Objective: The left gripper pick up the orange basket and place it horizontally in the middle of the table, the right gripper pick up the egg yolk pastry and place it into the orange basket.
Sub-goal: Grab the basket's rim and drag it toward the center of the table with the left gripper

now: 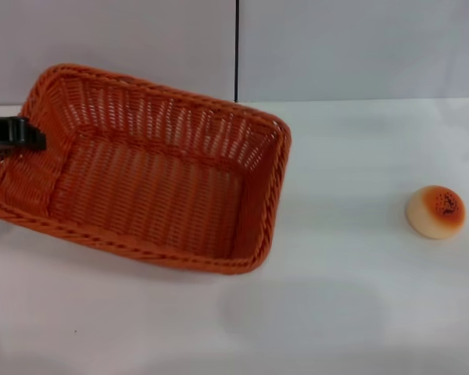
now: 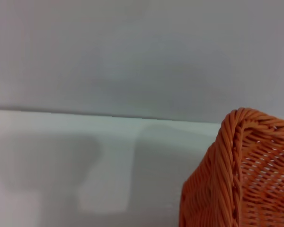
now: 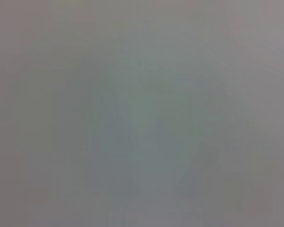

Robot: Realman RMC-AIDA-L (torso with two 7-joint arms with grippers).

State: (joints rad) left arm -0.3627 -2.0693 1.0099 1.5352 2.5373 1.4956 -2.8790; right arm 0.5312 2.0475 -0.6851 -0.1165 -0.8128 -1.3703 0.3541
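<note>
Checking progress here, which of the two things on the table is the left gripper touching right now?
The orange basket. The left gripper is at its left rim, while the small round pastry sits alone far to the right.

Looks like a bare robot test station or lab rather than a home. Plain white tabletop (image 1: 359,312) set against pale grey wall panels (image 1: 359,47) split by a dark vertical seam (image 1: 236,47). Nothing but staged props: orange basket (image 1: 141,187), egg yolk pastry (image 1: 435,211).
</note>
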